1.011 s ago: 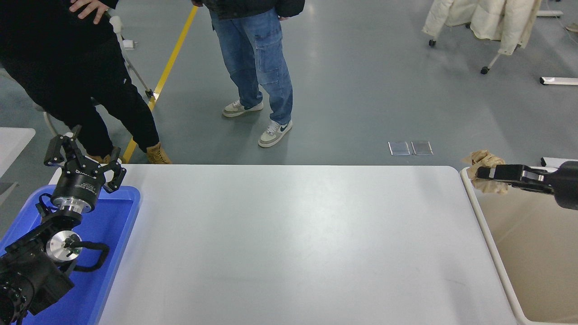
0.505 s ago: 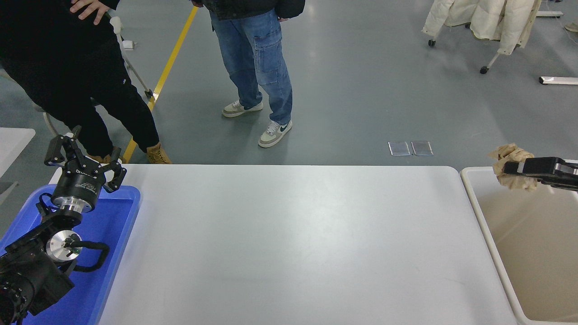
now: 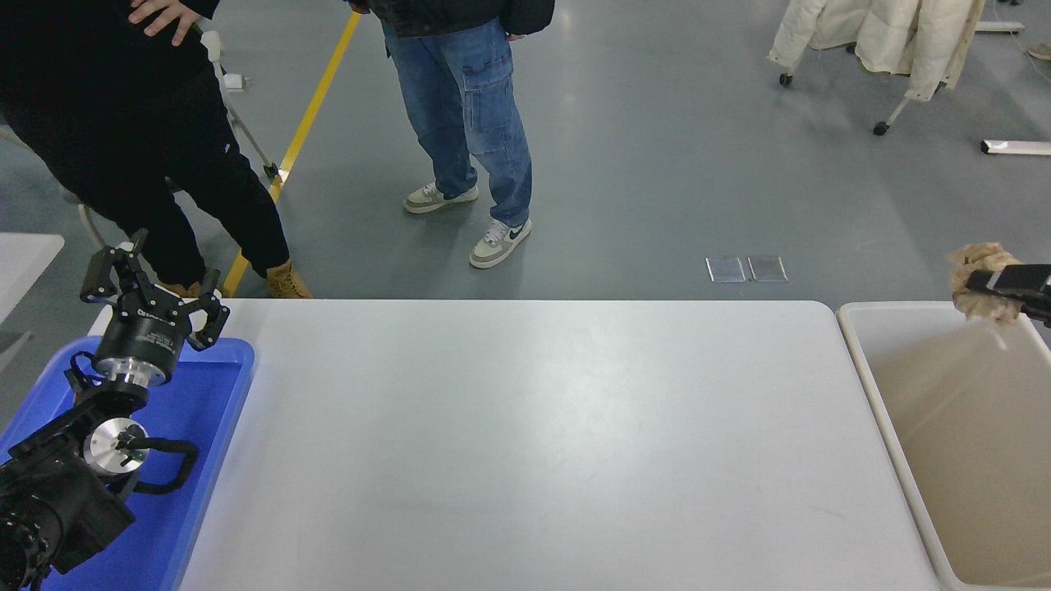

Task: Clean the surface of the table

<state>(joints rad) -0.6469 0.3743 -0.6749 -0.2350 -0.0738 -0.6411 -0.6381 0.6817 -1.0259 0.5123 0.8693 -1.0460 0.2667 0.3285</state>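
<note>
One right gripper (image 3: pixel 985 283) gripping crumpled paper (image 3: pixel 981 297) above bin (image 3: pixel 870 377)

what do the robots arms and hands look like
The left arm is black with bare silver metal rings at the wrist and a looping black cable; its hand has black, open-framed linkage fingers and small white lettering. Of the right hand only a flat black tip with a pale patch shows.

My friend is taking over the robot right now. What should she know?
Right hand: shut on a crumpled paper wad, over the far edge of the beige bin.
Left hand: open, empty, parked over the blue tray.
Table: nothing lies on it.
Done: wad lifted off the table.
Left: drop the wad into the bin.
</note>
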